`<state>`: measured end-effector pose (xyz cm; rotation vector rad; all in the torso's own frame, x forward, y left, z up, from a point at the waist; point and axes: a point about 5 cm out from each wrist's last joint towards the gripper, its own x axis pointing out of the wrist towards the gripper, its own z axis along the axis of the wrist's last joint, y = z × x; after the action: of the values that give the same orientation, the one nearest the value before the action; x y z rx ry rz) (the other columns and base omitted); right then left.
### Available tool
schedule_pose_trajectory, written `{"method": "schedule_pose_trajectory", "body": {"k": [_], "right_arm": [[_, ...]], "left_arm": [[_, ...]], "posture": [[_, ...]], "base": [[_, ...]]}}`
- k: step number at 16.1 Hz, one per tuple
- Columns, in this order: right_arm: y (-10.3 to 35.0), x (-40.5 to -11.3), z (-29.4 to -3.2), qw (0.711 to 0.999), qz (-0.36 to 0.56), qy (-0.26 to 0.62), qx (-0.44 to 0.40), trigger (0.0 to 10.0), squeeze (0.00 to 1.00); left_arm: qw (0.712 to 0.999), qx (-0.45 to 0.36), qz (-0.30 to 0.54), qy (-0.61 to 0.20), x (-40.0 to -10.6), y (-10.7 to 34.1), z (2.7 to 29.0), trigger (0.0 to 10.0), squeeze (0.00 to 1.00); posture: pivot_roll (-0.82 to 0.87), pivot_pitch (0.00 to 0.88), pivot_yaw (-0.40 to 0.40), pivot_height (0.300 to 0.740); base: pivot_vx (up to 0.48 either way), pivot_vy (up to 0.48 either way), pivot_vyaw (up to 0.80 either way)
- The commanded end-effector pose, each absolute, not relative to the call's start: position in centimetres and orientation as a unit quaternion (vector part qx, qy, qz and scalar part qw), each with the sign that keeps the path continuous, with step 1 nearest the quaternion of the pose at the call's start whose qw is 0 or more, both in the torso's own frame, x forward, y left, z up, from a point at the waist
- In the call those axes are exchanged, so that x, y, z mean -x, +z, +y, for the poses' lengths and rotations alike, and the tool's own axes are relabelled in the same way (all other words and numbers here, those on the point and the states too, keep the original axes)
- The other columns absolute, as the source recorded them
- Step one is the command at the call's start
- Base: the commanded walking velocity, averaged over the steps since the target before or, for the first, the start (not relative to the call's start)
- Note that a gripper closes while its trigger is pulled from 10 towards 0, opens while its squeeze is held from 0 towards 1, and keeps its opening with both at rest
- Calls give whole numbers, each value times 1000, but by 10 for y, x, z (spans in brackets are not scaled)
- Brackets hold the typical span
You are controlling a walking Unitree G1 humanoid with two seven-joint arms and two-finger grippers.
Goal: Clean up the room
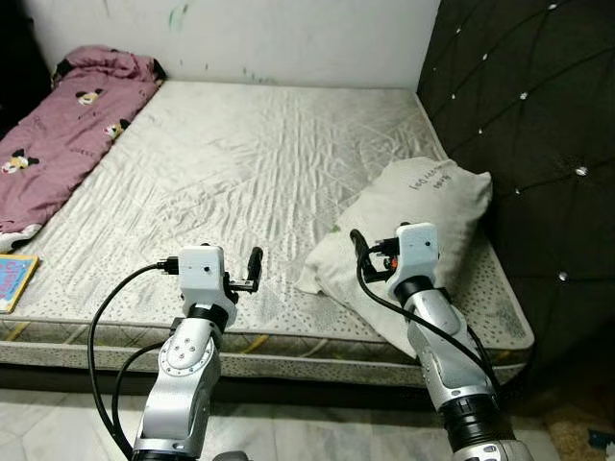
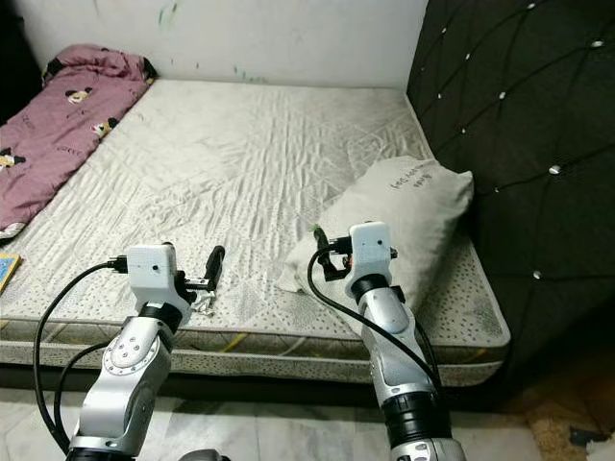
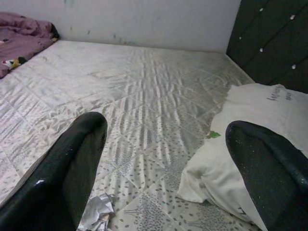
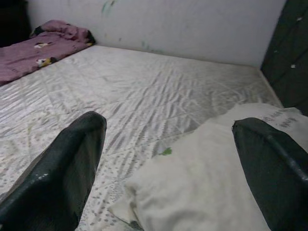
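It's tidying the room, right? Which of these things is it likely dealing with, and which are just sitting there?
Likely for the job:
crumpled foil scrap by the left pincer
pillow under the right pincer

Just lying about:
pink blanket
book
mattress

On the mattress [image 1: 240, 163] before me: pillow [image 1: 423, 221] at right against the headboard [image 1: 538, 125]; blanket [image 1: 67, 125] along the far left; crumpled scrap [image 3: 96, 211] near edge; book [image 1: 14, 279] near left.
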<state>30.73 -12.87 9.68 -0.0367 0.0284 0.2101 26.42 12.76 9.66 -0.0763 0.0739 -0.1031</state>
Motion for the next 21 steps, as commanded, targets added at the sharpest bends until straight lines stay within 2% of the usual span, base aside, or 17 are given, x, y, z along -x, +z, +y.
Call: {"method": "schedule_pose_trajectory", "body": {"k": [1, 14, 19, 21], "right_arm": [[100, -309, -129, 994, 8, 104, 16, 10000, 0], [97, -307, -127, 993, 9, 112, 22, 10000, 0], [96, -309, -128, 993, 14, 111, 22, 10000, 0], [96, -309, -128, 993, 15, 112, 22, 10000, 0]], "left_arm": [[997, 40, 28, -55, -265, 101, 127, 10000, 0], [996, 52, 38, -54, -266, 100, 125, 10000, 0], [995, 69, 50, -45, -269, 98, 123, 10000, 0], [995, 75, 51, -48, -269, 98, 123, 10000, 0]], "posture": [[55, 0, -21, 740], [59, 0, -25, 740], [57, 0, -27, 740], [57, 0, -27, 740]], "base": [[337, 0, 0], [324, 0, 0], [0, 0, 0], [0, 463, 0]]}}
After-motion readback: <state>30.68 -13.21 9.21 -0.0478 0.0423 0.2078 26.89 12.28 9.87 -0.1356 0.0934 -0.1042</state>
